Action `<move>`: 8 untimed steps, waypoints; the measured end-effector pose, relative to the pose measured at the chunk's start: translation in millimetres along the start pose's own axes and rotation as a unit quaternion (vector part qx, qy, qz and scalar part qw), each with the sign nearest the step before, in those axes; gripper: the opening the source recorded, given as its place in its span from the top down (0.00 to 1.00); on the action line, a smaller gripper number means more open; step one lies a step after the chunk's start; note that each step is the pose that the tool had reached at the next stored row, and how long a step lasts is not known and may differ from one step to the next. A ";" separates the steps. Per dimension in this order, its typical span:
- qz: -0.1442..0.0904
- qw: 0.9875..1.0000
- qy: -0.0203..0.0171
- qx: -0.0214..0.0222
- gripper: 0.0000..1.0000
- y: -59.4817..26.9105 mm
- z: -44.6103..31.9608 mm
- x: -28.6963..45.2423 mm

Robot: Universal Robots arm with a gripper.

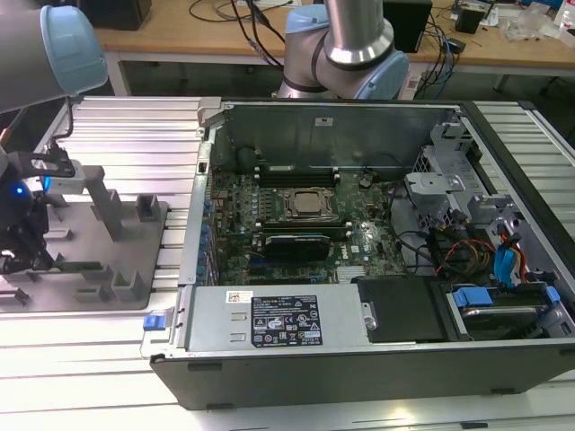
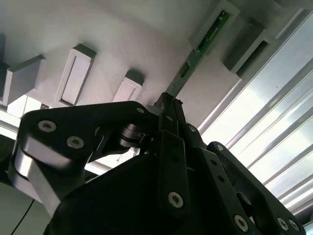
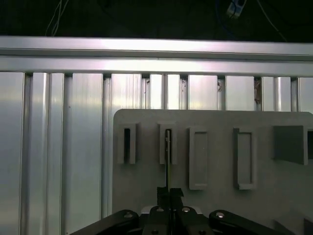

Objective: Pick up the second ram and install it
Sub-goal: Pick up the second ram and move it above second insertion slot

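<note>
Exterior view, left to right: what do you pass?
end effector, shut on the second ram → blue clip at the case corner → processor → blue-tabbed drive bay

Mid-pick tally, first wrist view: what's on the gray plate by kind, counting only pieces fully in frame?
Narrow-slot holders: 2
Wide-pocket holders: 2
second ram, standing in a narrow slot, gripper shut on it: 1
Total: 5

The arm reaches down at the exterior view's left, claw pinched on the second ram.
</note>
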State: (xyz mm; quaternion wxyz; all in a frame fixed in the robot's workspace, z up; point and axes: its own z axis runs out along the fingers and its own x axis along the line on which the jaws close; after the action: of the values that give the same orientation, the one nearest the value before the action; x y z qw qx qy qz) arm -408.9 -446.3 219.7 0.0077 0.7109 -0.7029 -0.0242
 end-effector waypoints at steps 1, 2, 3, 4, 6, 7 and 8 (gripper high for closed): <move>0.000 1.000 0.000 0.000 0.91 0.2 -4.5 -0.1; 0.000 1.000 0.000 0.000 0.91 0.4 -9.1 -0.2; 0.000 1.000 0.000 0.000 0.91 0.7 -16.4 -0.4; 0.000 1.000 0.000 0.000 0.91 0.9 -20.9 -0.5; 0.000 1.000 0.000 0.000 0.91 1.2 -28.1 -0.6; 0.000 1.000 0.001 0.000 0.91 1.4 -32.3 -0.7; 0.000 1.000 0.001 0.000 0.91 1.6 -35.9 -0.9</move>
State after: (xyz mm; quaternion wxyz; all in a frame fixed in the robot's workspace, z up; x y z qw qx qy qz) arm -408.9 -446.3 255.6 0.0084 0.7109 -0.7029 -0.0236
